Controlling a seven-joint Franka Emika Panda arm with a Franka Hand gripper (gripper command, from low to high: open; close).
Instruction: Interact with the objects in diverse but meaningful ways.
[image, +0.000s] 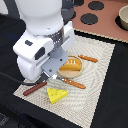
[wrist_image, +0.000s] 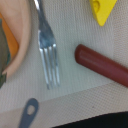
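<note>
Nearest in the exterior view, the yellow cheese wedge lies on the beige placemat, with the reddish-brown sausage just beside it toward that view's left. Above them hangs the gripper (its fingers are hidden, so I cannot tell whether they are apart or together). The wrist view shows a metal fork beside the sausage. Farther back, the bread loaf sits on a wooden plate. No writing is readable.

Shiny metal fork, glossy plastic sausage, woven cloth mat.
</note>
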